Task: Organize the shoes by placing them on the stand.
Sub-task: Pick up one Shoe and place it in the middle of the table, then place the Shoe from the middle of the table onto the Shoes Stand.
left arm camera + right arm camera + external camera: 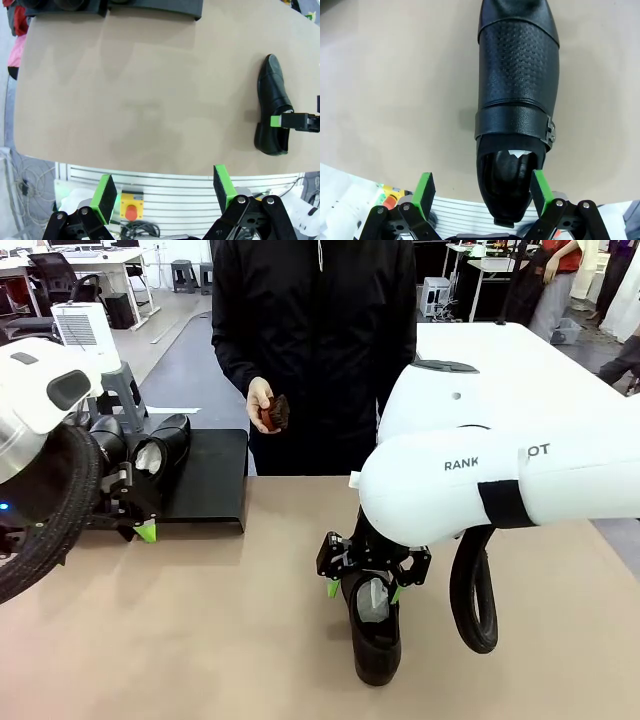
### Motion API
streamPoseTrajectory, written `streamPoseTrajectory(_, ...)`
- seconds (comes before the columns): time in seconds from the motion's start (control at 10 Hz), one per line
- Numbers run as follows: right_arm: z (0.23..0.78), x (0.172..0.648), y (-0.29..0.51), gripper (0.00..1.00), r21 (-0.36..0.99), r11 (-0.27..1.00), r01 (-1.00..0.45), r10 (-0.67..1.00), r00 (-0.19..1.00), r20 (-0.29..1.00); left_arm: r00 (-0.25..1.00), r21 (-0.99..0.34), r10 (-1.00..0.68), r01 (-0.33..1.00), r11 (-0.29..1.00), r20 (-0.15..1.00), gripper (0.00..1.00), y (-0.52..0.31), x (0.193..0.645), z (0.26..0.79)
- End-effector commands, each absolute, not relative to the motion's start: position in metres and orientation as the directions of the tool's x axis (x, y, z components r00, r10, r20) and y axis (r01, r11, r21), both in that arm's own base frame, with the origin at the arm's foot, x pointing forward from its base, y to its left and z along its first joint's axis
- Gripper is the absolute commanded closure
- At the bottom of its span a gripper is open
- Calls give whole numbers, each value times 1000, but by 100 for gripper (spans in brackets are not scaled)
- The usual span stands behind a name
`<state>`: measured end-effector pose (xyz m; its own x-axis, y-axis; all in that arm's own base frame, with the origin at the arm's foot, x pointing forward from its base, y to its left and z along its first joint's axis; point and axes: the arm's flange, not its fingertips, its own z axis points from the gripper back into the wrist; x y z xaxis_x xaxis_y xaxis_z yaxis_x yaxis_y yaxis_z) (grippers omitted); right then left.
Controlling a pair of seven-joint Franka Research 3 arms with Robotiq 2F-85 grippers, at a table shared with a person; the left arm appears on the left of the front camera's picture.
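From my seat I can read one marking — dark letters on the white casing of the right arm (500,480) in the front view. They spell "RANK", then a blank white stretch of the casing comes in the middle, and "OT" follows beyond it — so the word is cut short at both places. I make out no lettering on the shoe (517,100) in the right wrist view, and none in the left wrist view.
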<state>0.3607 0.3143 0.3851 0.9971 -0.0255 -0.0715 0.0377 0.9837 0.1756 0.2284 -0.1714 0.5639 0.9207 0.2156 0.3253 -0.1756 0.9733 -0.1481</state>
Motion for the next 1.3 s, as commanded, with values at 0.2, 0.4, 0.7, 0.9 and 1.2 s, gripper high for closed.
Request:
streamPoseTrajectory(0.2,388,362,319,0,169,984,50,-43,998,-48,922,-160,207,-162,974,327,0,-172,230,565)
streamPoseTrajectory(0.4,386,361,314,0,176,984,38,-26,997,-70,922,-160,207,-162,974,327,0,-172,230,565)
streamPoseTrajectory(0.7,454,350,216,0,152,987,-45,19,985,172,943,-130,115,-78,988,311,0,-239,227,556)
streamPoseTrajectory(0.9,471,360,146,0,156,983,92,-123,972,201,964,-203,89,-37,979,250,0,-302,216,545)
streamPoseTrajectory(1.2,480,358,136,0,174,978,115,-149,969,198,974,-152,88,-56,987,209,0,-375,216,491)
